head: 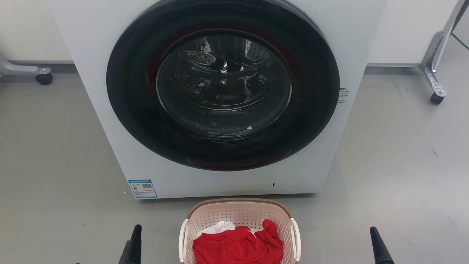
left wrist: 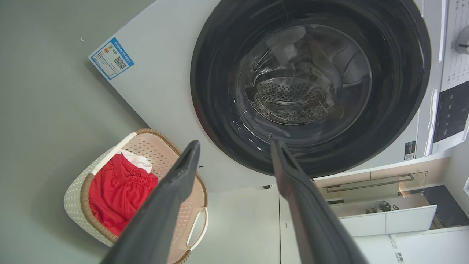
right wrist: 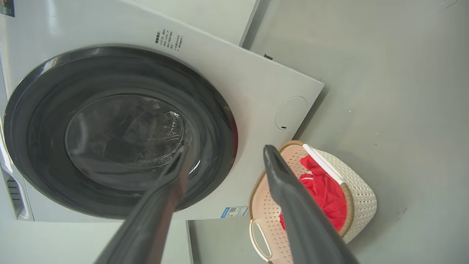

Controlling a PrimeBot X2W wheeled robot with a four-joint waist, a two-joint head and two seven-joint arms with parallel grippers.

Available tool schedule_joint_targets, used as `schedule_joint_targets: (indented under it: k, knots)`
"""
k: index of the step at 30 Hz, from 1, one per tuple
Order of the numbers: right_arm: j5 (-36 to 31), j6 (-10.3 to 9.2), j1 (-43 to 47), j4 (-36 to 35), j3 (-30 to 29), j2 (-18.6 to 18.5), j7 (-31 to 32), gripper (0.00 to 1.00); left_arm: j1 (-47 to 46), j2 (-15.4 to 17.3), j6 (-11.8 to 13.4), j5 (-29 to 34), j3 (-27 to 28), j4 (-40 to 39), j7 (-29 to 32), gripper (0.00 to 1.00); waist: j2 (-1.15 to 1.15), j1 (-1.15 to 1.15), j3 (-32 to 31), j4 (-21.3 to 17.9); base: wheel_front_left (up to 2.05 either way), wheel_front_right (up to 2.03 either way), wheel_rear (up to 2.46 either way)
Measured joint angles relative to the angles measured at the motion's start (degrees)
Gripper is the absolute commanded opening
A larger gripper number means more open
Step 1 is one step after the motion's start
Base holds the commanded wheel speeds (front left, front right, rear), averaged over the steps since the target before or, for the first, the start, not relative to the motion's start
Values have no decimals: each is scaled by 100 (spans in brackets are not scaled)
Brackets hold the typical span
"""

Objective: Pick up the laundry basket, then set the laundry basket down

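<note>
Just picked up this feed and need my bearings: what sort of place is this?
Likely a laundry corner, perhaps in a test space: a white front-loading washer stands on grey floor, the laundry basket holding red clothing sits before it, and a wheeled frame leg stands nearby.

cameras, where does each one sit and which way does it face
head view: on the head, facing forward and down at washer and basket; left fingers and right fingers at bottom.
left wrist view: on the left wrist, facing the washer along its fingers.
right wrist view: likewise on the right wrist.
all share washer and basket.
</note>
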Motion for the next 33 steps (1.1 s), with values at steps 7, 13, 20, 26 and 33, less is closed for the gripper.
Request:
schedule_joint_targets:
  k: [7, 13, 20, 26, 33]
  knots:
    - [-655, -93, -45, -23, 247, -54, -127, 100, -8, 92, 100, 681, -240, -63, -130, 100, 0, 0, -1, 4, 0, 0, 0]
    - [-1251, -174, -46, -27, 445, -80, -237, 100, -9, 211, 199, 1372, -471, -88, -249, 100, 0, 0, -13, 6, 0, 0, 0]
    - [-2005, -280, -37, -58, 657, -111, -397, 100, -8, 296, 315, 2105, -673, -122, -394, 100, 0, 0, -33, 8, 0, 0, 0]
    - [-2540, -376, 2, -131, 759, -114, -528, 100, -2, 318, 401, 2663, -815, -172, -524, 100, 0, 0, -53, 7, 0, 0, 0]
    - [-3141, -474, 89, -197, 866, -122, -661, 100, 32, 331, 502, 3289, -1001, -221, -664, 100, 0, 0, -69, 2, 0, 0, 0]
